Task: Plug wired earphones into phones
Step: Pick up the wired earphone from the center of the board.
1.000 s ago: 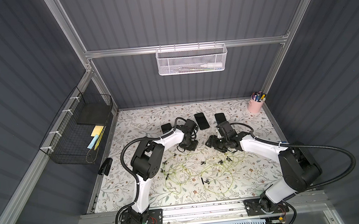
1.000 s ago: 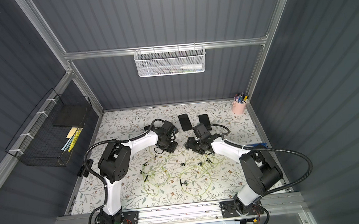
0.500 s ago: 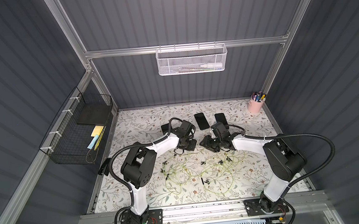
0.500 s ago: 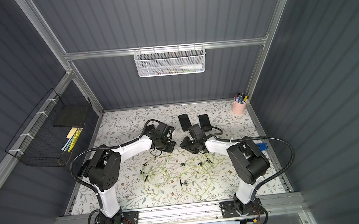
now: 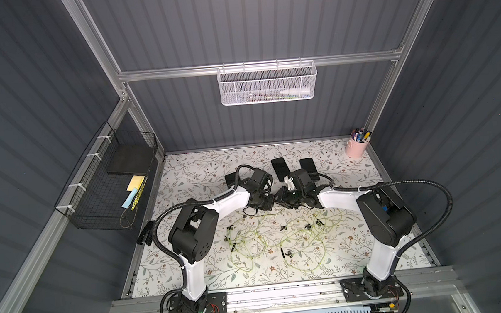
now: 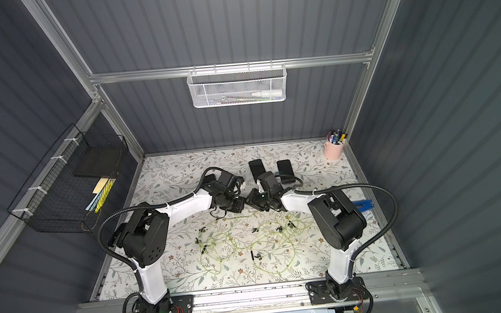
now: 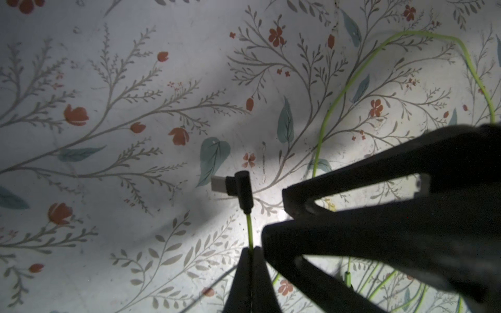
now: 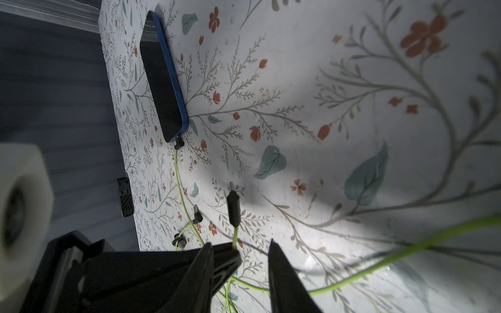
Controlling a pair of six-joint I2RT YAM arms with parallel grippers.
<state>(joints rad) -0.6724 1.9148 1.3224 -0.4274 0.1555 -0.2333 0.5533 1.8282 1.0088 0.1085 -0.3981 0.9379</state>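
Note:
My left gripper [image 7: 250,248] is shut on a thin yellow-green earphone cord [image 7: 249,230] just below its black angled plug [image 7: 243,189], which is held above the table. My right gripper [image 8: 240,248] is open, its fingers [image 8: 279,271] either side of the left gripper's tip and that cord; the plug [image 8: 233,206] sticks out past them. The two grippers meet mid-table [image 5: 274,201]. A blue-rimmed phone [image 8: 162,81] lies with another plug [image 8: 177,142] at its end. Two phones [image 5: 280,167] [image 5: 308,165] lie behind the arms, a third [image 5: 231,178] partly under the left arm. The other earphones [image 5: 280,237] lie tangled in front.
A pink cup of pens [image 5: 356,149] stands at the back right corner. A white mesh basket [image 5: 268,84] hangs on the rear wall, a black wire basket [image 5: 108,186] on the left wall. A small black object [image 5: 145,232] sits at the table's left edge, a blue piece [image 6: 364,204] at its right edge.
The right gripper has moved left to the left gripper's tip and its jaws have narrowed. The left gripper stays shut on the cord.

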